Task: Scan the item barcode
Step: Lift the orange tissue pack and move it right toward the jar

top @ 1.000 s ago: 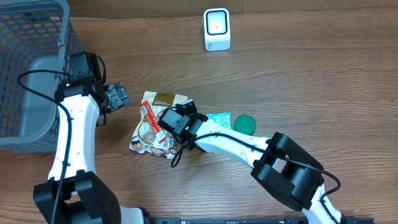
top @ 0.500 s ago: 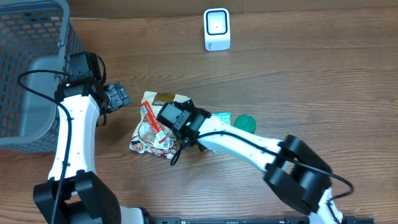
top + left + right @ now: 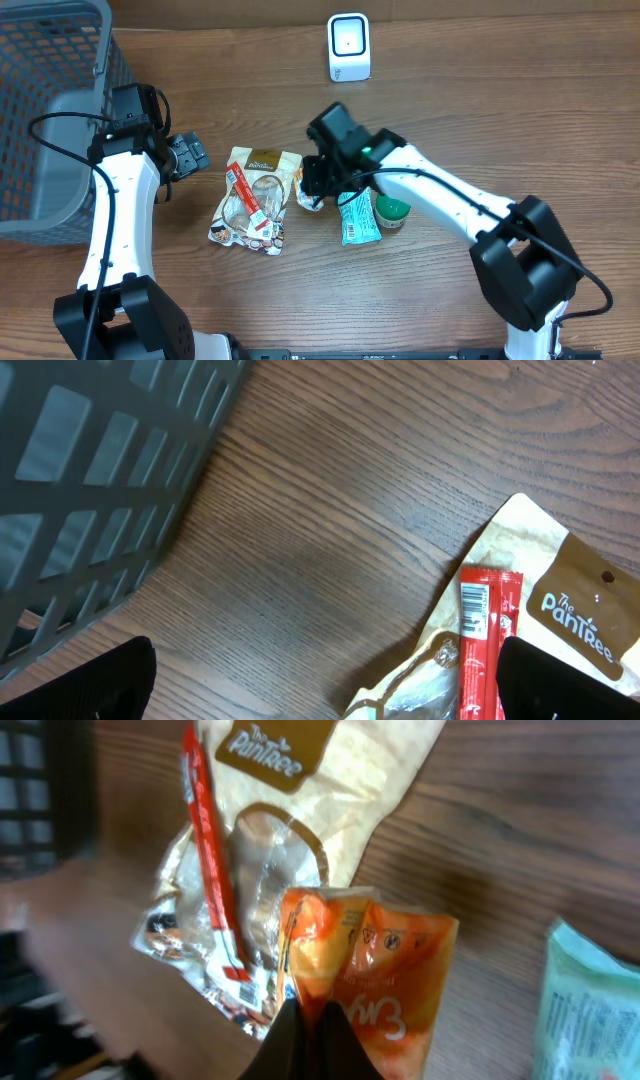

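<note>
My right gripper (image 3: 310,1042) is shut on the lower edge of an orange pouch (image 3: 375,975), which it holds above the table. From overhead the pouch (image 3: 310,196) hangs under the right gripper (image 3: 318,182), between the brown snack bag and the teal packet. The white barcode scanner (image 3: 349,47) stands at the back of the table, well apart from the pouch. At the left, near the basket, my left gripper (image 3: 186,155) is open and holds nothing. In the left wrist view its dark fingertips (image 3: 95,682) straddle bare wood.
A grey mesh basket (image 3: 45,110) fills the left edge. On the table lie a brown Pantree snack bag (image 3: 258,192) with a red stick pack (image 3: 243,190) on it, a teal packet (image 3: 358,216) and a green-lidded item (image 3: 393,211).
The right arm rose, lifting the orange pouch with it. The teal packet and green item now lie partly covered. The left arm stayed still.
</note>
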You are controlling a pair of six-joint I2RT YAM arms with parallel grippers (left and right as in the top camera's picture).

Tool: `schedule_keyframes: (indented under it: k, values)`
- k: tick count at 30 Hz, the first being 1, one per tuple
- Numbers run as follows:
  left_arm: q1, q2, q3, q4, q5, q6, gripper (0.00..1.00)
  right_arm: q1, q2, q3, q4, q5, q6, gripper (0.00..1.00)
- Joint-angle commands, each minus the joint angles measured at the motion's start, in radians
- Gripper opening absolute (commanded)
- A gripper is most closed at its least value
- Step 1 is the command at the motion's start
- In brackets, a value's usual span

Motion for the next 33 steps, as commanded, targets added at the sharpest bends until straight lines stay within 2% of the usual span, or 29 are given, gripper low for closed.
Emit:
schedule_keyframes:
  k: [1,9,14,33]
  values:
    - [-0.002,-0.008,0.006,-0.002,-0.014,0.011,1.00,-0.055,-0.012,-0.117,0.154,-0.300,0.019,0.04]
    - [-0.002,-0.008,0.006,-0.002,-0.014,0.011,1.00,-0.085,-0.011,-0.336,0.449,-0.348,0.101,0.04]
    - [-0.002,-0.008,0.006,-0.002,-0.014,0.011,1.00,-0.084,-0.011,-0.380,0.525,-0.343,0.101,0.04]
    - [-0.002,-0.008,0.006,-0.001,-0.014,0.011,1.00,-0.082,0.016,-0.383,0.497,-0.207,0.126,0.04]
